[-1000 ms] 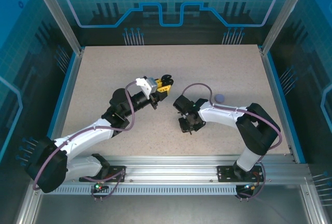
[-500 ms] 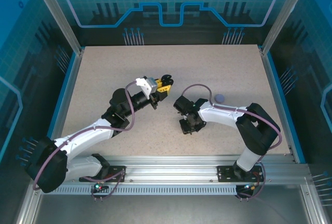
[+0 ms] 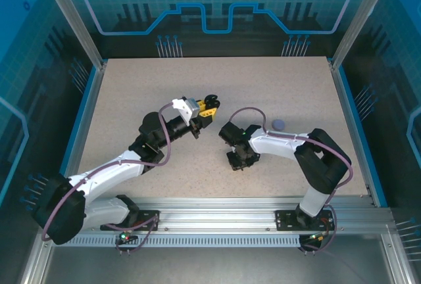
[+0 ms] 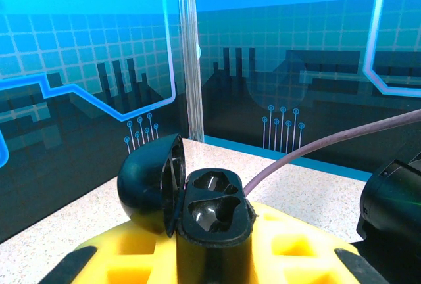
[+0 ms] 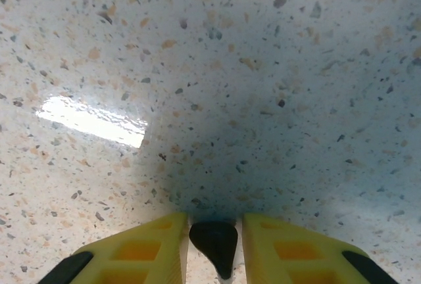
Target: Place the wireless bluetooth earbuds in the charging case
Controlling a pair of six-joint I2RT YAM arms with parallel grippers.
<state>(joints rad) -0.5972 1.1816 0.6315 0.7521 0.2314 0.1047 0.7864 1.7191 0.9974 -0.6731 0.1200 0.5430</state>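
Observation:
My left gripper point(image 3: 209, 104) is shut on the black charging case point(image 4: 214, 218) and holds it up off the table. Its lid point(image 4: 150, 182) is swung open to the left, and the two moulded wells stand empty. The yellow fingers point(image 4: 296, 248) press the case body from both sides. My right gripper point(image 3: 238, 162) points down at the tabletop near the middle front. A black earbud point(image 5: 214, 241) sits pinched between its yellow fingers point(image 5: 141, 251), resting on or just above the speckled surface.
A small round purple case point(image 3: 279, 124) lies on the table to the right of the right wrist. Blue rails point(image 3: 352, 126) edge the speckled tabletop point(image 3: 131, 93), and a clear post point(image 4: 191, 54) stands behind the held case.
The right gripper's fingers have drawn in a little around the black earbud, and the right arm's elbow has shifted slightly left. The left arm has stayed still.

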